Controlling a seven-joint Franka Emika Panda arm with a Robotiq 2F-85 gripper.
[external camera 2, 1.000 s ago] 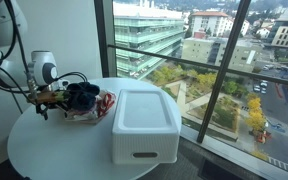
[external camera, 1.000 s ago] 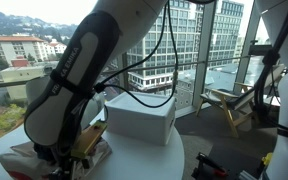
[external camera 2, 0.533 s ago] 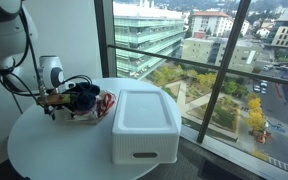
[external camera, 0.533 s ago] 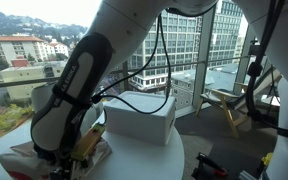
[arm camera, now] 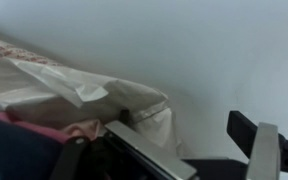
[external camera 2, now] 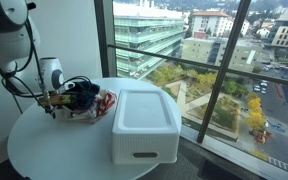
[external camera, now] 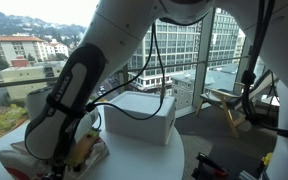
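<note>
Beside the white lidded box (external camera 2: pixel 144 122) on the round counter (external camera 2: pixel 54 150), the arm's fingers (arm camera: pixel 264 148) stand spread wide at a crinkled plastic bag (external camera 2: pixel 102 103).

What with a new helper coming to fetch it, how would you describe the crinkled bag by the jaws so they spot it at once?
Find the round white table beside the tall windows, then the big white plastic box on it. The plastic bag lies beside that box, at the robot's open jaws. It is the crumpled, soft thing there with dark blue and pink cloth, whitish with red.
</note>
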